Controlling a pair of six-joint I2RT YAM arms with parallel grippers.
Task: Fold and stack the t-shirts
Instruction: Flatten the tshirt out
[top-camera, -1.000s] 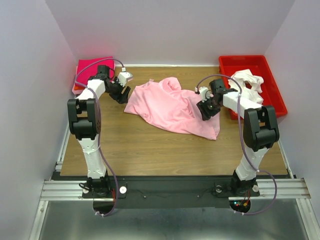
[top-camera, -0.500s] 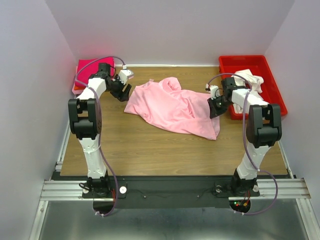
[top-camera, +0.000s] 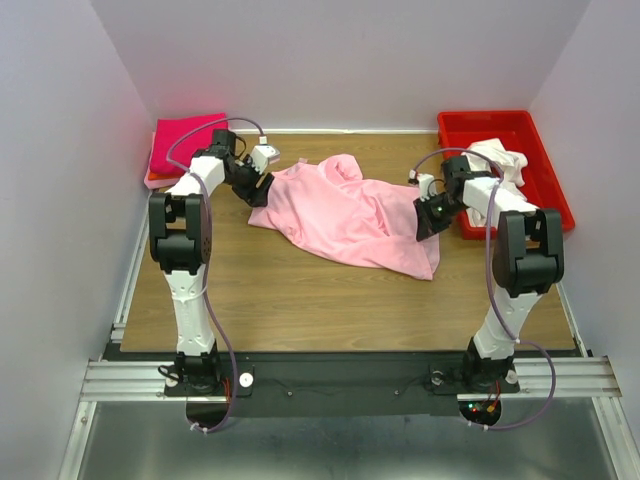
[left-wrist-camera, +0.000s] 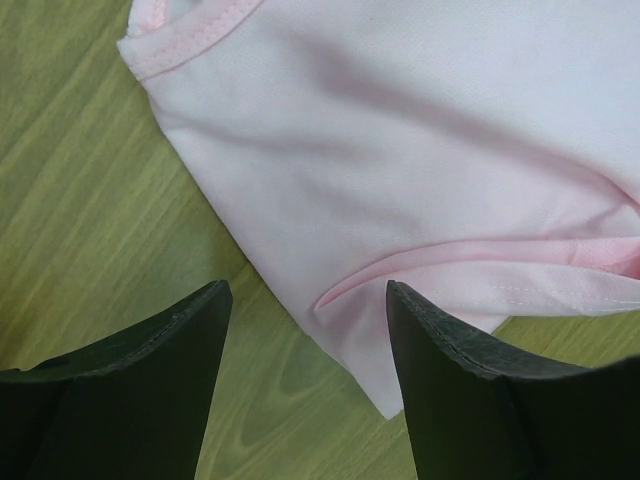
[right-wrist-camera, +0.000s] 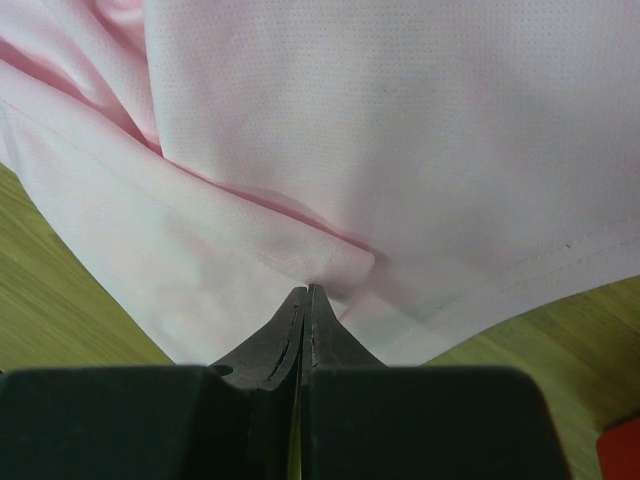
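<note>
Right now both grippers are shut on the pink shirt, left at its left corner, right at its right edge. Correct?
No. The left gripper is open, its jaws standing apart at the left corner of the pink shirt and holding nothing; the left wrist view shows it. The right gripper is shut on the right edge, as you said.

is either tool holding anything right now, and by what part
The right tool is shut on a small fold of the light pink cloth t-shirt, near its hem edge. The left tool is open, holding nothing.
</note>
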